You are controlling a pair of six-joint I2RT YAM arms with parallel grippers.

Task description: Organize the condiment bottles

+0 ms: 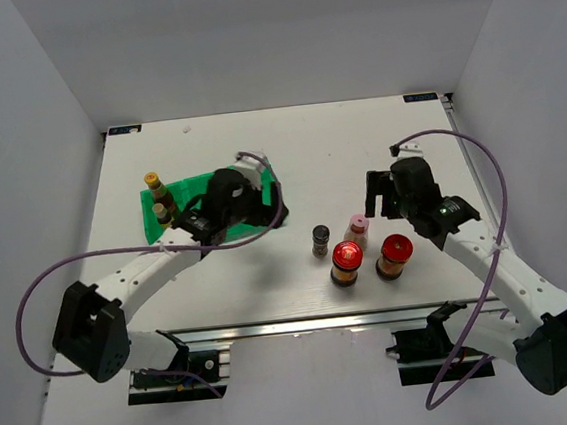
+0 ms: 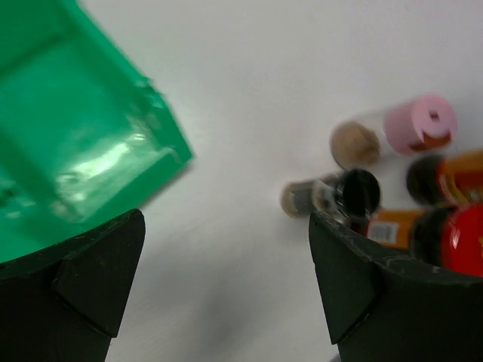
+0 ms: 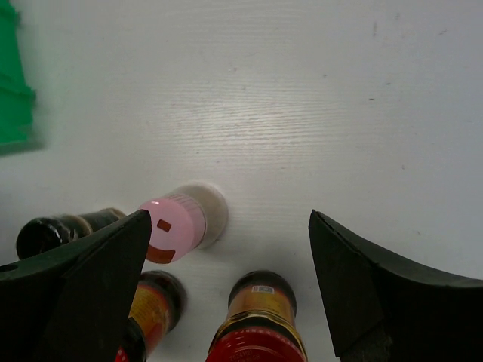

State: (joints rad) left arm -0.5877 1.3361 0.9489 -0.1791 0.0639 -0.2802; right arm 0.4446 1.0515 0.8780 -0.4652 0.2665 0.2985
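Jaws of left gripper (image 2: 226,256) and right gripper (image 3: 228,253) gaped wide, empty; pink-capped bottle (image 1: 357,232) stood three o'clock of green tray (image 2: 68,128).

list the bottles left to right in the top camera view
yellow-capped bottles in the green tray → grey-capped bottle → left red-lidded jar → pink-capped bottle → right red-lidded jar

Left of centre in the top view, the left arm's wrist (image 1: 227,203) covers the middle of the green tray (image 1: 183,188). At the bottom of the right wrist view both red-lidded jars (image 3: 256,335) are cut off; the left wrist view is blurred.
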